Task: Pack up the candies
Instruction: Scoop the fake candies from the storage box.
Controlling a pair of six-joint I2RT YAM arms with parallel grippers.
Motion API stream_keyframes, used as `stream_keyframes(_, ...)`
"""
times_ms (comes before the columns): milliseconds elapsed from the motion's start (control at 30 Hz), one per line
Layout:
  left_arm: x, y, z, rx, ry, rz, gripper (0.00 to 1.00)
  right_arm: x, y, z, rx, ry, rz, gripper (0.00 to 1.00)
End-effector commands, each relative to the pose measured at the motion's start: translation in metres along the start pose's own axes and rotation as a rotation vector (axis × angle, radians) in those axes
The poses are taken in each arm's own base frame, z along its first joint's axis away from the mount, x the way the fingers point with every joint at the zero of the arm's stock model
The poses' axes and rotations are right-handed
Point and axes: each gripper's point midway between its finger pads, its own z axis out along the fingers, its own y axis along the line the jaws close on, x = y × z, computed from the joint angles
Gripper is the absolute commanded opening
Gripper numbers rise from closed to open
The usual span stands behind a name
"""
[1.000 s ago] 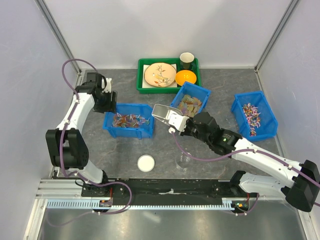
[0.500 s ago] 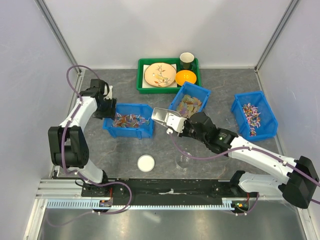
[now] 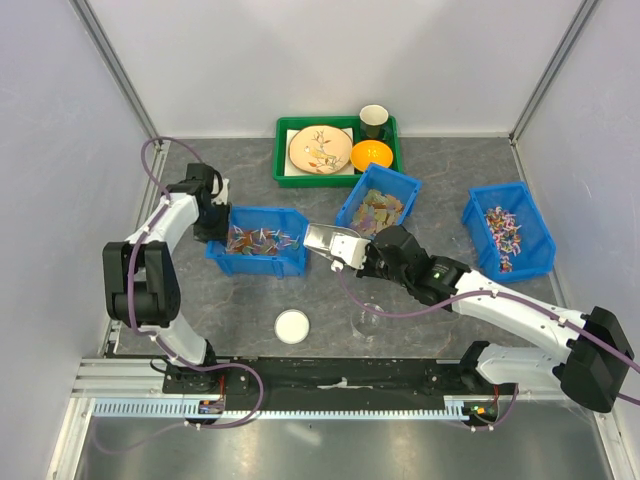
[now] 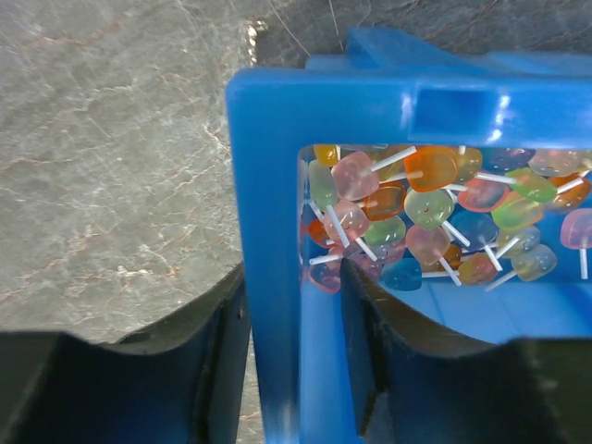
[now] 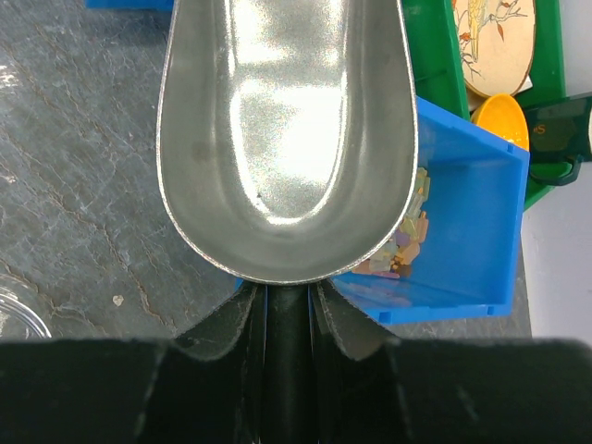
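Note:
The candies (image 3: 255, 240) (image 4: 425, 217) are bright sweets on white sticks, heaped in a blue bin (image 3: 290, 262) at centre left. My left gripper (image 3: 213, 226) (image 4: 294, 277) straddles that bin's left wall (image 4: 268, 185), one finger outside and one inside, shut on the wall. My right gripper (image 3: 354, 251) (image 5: 287, 298) is shut on the handle of a metal scoop (image 3: 322, 238) (image 5: 287, 139). The scoop is empty, and its mouth hovers just right of the candy bin.
A second blue bin (image 3: 404, 186) (image 5: 472, 231) of pastel packets stands behind the scoop, and a third (image 3: 541, 240) with tiny sweets at the right. A green tray (image 3: 284, 150) holds a plate, an orange bowl and a dark cup. A clear jar (image 3: 367, 320) and white lid (image 3: 292, 326) sit near the front.
My left gripper has come down over the candy bin's left wall and its jaws have narrowed onto it. My right arm has carried the scoop slightly nearer that bin.

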Motion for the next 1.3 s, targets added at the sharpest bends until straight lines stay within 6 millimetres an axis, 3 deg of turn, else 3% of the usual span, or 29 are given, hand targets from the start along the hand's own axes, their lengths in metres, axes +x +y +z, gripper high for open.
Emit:
stream_keyframes(0,0.000,-0.009,0.011,0.039,0.005,-0.011,0.40,-0.020,-0.015,-0.001,0.040,-0.062,0.014,0.00)
stream_keyframes(67,0.002,-0.011,0.013,0.049,0.012,-0.008,0.34,-0.022,-0.016,0.000,0.038,-0.062,0.013,0.00)
stream_keyframes(400,0.005,-0.015,0.016,0.046,0.049,0.008,0.26,-0.025,-0.012,0.005,-0.059,0.030,-0.011,0.00)
stream_keyframes(633,0.021,-0.014,0.007,0.053,0.134,0.046,0.30,-0.048,-0.026,0.002,-0.087,0.054,-0.044,0.00)
stream_keyframes(833,0.032,-0.018,0.010,0.086,0.211,0.071,0.35,-0.054,-0.024,0.027,-0.128,0.147,-0.079,0.00)
stream_keyframes(967,0.030,-0.019,0.006,0.098,0.219,0.079,0.34,-0.061,-0.022,0.032,-0.149,0.173,-0.089,0.00)
stream_keyframes(1100,0.033,-0.020,0.005,0.105,0.230,0.089,0.28,-0.067,-0.022,0.037,-0.159,0.180,-0.086,0.00)
stream_keyframes(1133,0.034,-0.022,0.006,0.116,0.234,0.087,0.13,-0.068,-0.024,0.040,-0.159,0.185,-0.096,0.00)
stream_keyframes(1200,0.036,-0.024,0.009,0.127,0.249,0.077,0.01,-0.072,-0.030,0.042,-0.145,0.194,-0.114,0.00)
stream_keyframes(1267,0.039,-0.030,0.012,0.156,0.264,0.064,0.01,-0.068,-0.035,0.046,-0.137,0.227,-0.148,0.00)
